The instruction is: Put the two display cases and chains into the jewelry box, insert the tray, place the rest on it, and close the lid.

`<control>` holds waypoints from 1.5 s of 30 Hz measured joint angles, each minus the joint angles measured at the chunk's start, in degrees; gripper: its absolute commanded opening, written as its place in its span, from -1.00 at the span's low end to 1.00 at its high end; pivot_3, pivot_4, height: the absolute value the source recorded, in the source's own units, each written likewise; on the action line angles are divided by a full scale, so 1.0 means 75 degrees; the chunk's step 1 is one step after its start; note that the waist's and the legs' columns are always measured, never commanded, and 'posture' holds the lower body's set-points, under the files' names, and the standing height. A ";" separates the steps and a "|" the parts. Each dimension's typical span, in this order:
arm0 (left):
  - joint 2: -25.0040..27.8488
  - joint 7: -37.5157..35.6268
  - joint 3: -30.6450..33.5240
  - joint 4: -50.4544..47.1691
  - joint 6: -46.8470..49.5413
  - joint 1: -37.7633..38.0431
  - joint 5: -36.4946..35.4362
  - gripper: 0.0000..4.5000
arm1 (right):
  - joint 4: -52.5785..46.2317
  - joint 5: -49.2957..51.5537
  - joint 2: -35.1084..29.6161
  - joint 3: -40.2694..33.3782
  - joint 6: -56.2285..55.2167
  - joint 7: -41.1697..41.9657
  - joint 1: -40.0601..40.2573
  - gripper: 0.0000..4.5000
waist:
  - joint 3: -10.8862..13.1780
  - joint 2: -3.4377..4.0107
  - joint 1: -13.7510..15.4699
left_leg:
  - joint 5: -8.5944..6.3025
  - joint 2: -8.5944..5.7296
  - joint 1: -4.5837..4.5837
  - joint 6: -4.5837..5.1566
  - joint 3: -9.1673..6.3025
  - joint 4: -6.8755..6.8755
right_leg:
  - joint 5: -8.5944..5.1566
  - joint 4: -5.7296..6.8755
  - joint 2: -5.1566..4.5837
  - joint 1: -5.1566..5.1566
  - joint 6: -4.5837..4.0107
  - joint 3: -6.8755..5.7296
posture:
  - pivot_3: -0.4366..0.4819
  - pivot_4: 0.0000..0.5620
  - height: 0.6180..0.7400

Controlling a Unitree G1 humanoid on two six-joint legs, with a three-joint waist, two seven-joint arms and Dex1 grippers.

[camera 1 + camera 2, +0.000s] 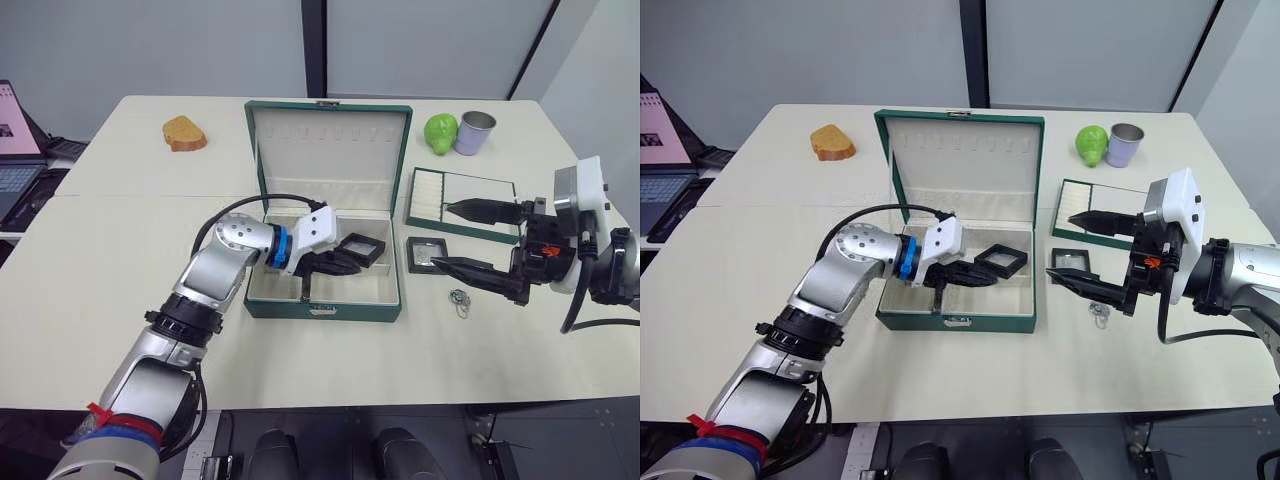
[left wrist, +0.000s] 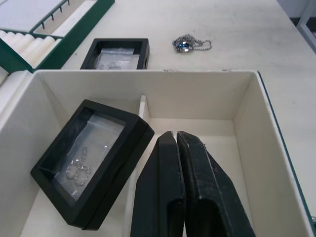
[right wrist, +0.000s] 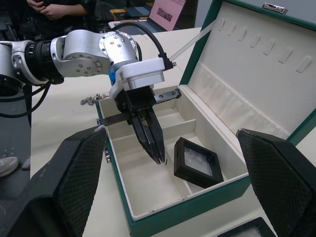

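The jewelry box (image 1: 322, 310) stands open at the table's middle, its lid (image 1: 328, 150) upright behind. One display case (image 1: 362, 247) leans on a divider inside the box. My left gripper (image 1: 348, 262) is down in the box beside that case, shut and empty. The other display case (image 1: 427, 254) lies on the table right of the box, with a chain (image 1: 460, 299) just in front of it. My right gripper (image 1: 440, 236) hangs wide open over that case. Behind it lies the tray (image 1: 432, 192). Another chain (image 3: 89, 100) lies by the box's left side.
A slice of bread (image 1: 184, 133) lies at the back left. At the back right stand a green fruit (image 1: 440, 132) and a grey cup (image 1: 474, 131). A laptop (image 1: 15, 130) sits off the table's left edge, and a person (image 3: 49, 7) stands beyond it.
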 measured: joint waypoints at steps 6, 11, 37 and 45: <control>-0.0266 0.0238 0.0003 0.0338 -0.0216 -0.0046 0.0117 -0.98 | -0.0009 0.0004 0.0000 0.0000 0.0000 -0.0014 0.0001 1.00 | 0.0000 0.0000 0.0052 | 0.0000 -0.0001 0.0000 0.0000 -0.0003 0.0001 | 0.0000 0.0000 0.0000 0.0000 0.0000 -0.0002 | -0.05 -0.47 1.00; -0.0509 0.0466 0.0011 0.0646 -0.0419 -0.0156 0.0150 -0.98 | -0.0019 0.0005 0.0000 0.0000 0.0001 -0.0018 0.0002 1.00 | 0.0000 0.0000 0.0065 | 0.0000 -0.0002 -0.0001 0.0001 -0.0005 0.0001 | 0.0000 0.0000 0.0000 0.0002 0.0000 -0.0001 | -0.05 -0.47 1.00; -0.0844 0.0759 0.0018 0.1140 -0.0640 -0.0250 0.0402 -0.98 | -0.0078 0.0087 0.0000 -0.0001 0.0093 -0.0158 0.0043 1.00 | 0.0000 0.0000 0.0069 | 0.0000 -0.0002 -0.0001 0.0001 -0.0010 0.0000 | 0.0000 -0.0001 0.0001 0.0008 0.0000 -0.0006 | -0.05 -0.47 1.00; -0.1009 0.0964 0.0018 0.1140 -0.0633 -0.0252 0.0406 -0.98 | -0.0079 0.0146 0.0000 -0.0001 0.0103 -0.0170 0.0043 1.00 | 0.0000 0.0000 0.0068 | 0.0000 -0.0003 -0.0001 0.0001 -0.0013 0.0000 | 0.0000 -0.0001 0.0001 0.0010 0.0000 -0.0007 | -0.05 -0.47 1.00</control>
